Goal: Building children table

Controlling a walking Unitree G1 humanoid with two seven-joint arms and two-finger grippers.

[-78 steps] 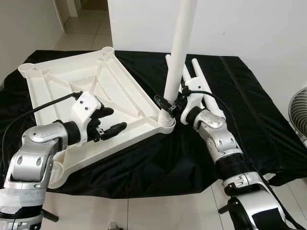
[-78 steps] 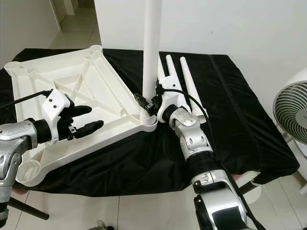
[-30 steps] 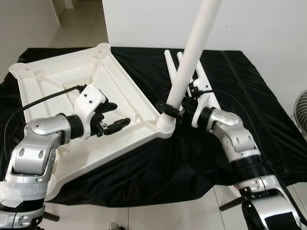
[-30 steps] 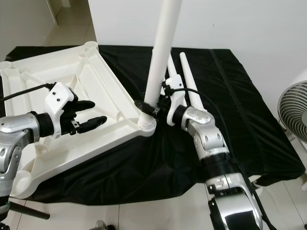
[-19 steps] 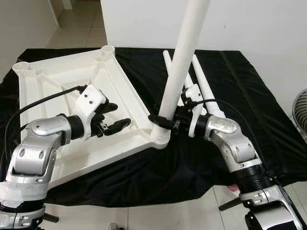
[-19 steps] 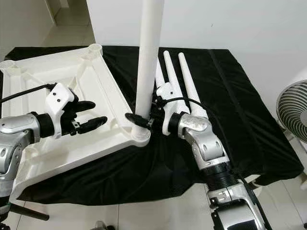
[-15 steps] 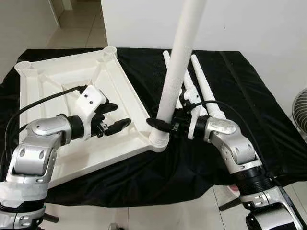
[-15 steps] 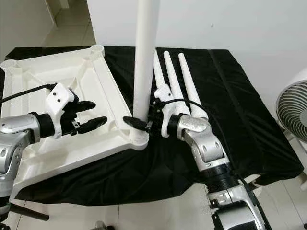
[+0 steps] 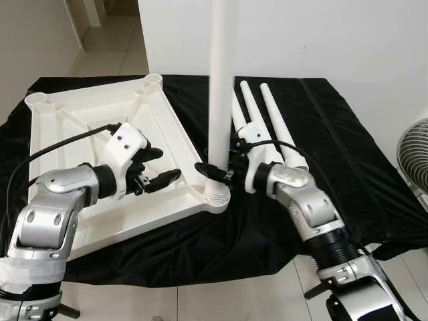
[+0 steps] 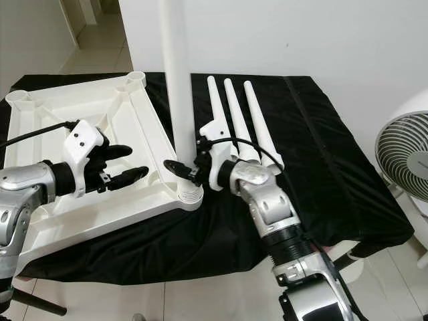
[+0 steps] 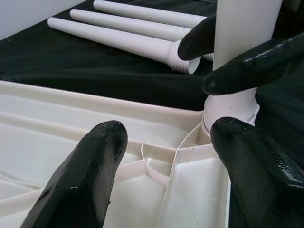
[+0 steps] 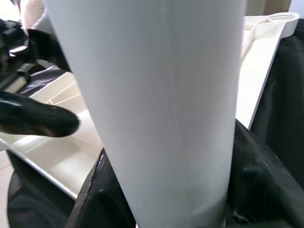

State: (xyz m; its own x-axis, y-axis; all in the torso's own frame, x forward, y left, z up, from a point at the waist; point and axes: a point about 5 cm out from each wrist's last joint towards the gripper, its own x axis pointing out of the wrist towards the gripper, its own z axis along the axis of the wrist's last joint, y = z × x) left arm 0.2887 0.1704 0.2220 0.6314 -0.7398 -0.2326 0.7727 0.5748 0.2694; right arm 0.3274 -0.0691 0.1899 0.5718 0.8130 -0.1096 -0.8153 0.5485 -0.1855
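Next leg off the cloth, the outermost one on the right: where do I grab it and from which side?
Probably best at the thick threaded end of the outermost leg, nearest the robot, coming from above or from its open right side. It lies flat on the black cloth with another spare leg close on its left, so that side is crowded.

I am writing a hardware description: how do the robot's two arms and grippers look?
Both arms are silver metal with black ribbed joints. Each white wrist housing carries a thin black cable. The left gripper and right gripper each have two long, glossy black fingers with rounded tips.
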